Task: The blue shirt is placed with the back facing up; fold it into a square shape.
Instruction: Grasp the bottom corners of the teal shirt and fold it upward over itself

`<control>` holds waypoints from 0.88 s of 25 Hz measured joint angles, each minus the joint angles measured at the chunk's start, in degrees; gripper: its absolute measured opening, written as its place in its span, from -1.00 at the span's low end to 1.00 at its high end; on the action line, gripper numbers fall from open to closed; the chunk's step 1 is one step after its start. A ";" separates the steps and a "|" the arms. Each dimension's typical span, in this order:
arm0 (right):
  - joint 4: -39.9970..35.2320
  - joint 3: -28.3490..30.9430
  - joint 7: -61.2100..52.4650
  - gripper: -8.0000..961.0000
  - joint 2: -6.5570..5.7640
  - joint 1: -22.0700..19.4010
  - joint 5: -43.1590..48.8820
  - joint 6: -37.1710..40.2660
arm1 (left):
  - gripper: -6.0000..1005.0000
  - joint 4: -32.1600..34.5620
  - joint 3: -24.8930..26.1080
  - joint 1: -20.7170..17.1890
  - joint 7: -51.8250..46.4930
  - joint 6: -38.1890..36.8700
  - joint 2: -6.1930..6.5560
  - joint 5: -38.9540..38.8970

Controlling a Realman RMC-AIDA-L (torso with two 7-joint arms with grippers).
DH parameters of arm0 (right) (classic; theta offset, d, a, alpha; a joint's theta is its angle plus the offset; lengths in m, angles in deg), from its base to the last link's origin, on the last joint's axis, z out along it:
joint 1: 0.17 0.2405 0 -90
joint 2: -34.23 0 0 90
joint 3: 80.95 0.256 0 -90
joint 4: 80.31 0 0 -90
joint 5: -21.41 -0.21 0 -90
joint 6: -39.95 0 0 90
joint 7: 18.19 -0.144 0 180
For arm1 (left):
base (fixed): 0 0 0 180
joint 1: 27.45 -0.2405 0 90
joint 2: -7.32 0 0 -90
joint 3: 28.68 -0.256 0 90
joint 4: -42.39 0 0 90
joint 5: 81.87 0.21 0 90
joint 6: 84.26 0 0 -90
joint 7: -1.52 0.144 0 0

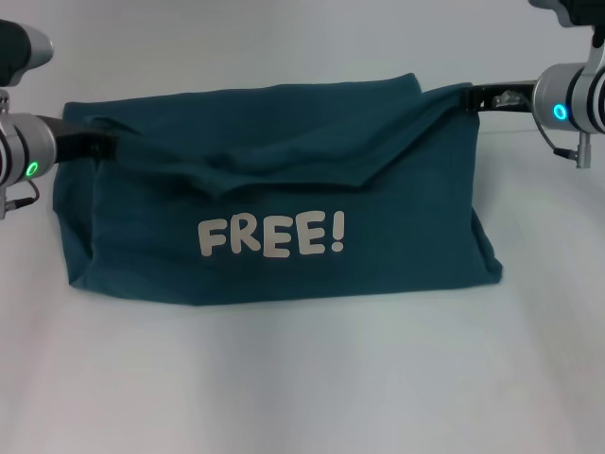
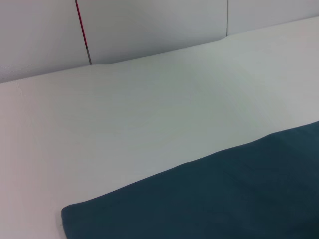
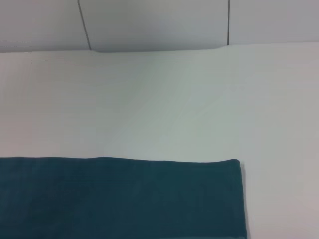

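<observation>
The blue shirt (image 1: pixel 284 274) hangs as a wide folded band with white "FREE!" lettering facing me and its lower edge resting on the white table (image 1: pixel 302 378). My left gripper (image 1: pixel 102 144) is shut on the band's upper left corner. My right gripper (image 1: pixel 473 96) is shut on the upper right corner, a little higher, and the fabric pulls taut toward it. A loose flap sags between the two grippers. In the left wrist view the blue shirt (image 2: pixel 224 199) lies on the table, and the right wrist view shows a straight-edged corner of the blue shirt (image 3: pixel 119 199).
White table surface lies all around the shirt, in front of it and to both sides. A pale wall with panel seams (image 3: pixel 228 22) and a thin red line (image 2: pixel 82 30) stands beyond the table's far edge.
</observation>
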 joint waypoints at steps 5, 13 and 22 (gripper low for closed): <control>1.38 -1.08 0.00 -0.90 0.00 0.29 -0.06 -1.87 | -0.97 -0.58 0.00 0.22 0.15 0.75 -0.02 0.17; 1.98 -2.53 -0.23 -0.90 0.10 0.41 -1.11 -4.21 | -0.97 -1.90 -0.59 0.50 0.79 2.01 0.09 0.30; 1.98 -2.63 0.08 -0.75 0.09 -0.05 -3.66 -6.00 | -0.74 -2.43 -0.56 0.90 0.49 2.16 0.24 0.36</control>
